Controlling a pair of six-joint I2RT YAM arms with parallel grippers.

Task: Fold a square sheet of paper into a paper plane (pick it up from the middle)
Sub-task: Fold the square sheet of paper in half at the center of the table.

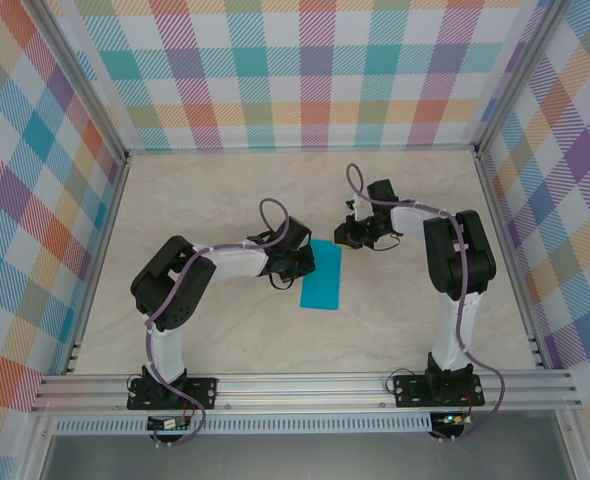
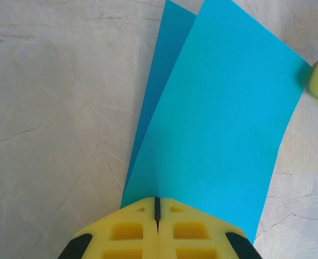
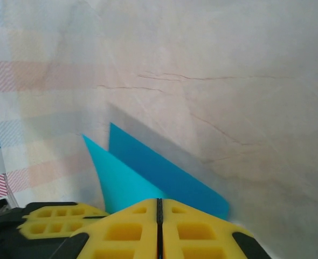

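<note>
Teal-blue square sheet of paper (image 1: 322, 275) is seen at the middle of the table (image 1: 225, 200), doubled over, its upper layer skewed off the lower. One edge is pinched by the left pincer (image 2: 157, 208), fingers pressed together. The far corner appears nipped by the right pincer (image 3: 159, 204), likewise closed. The half-fold is judged underway; next, the layers must be squared and the crease pressed flat.
</note>
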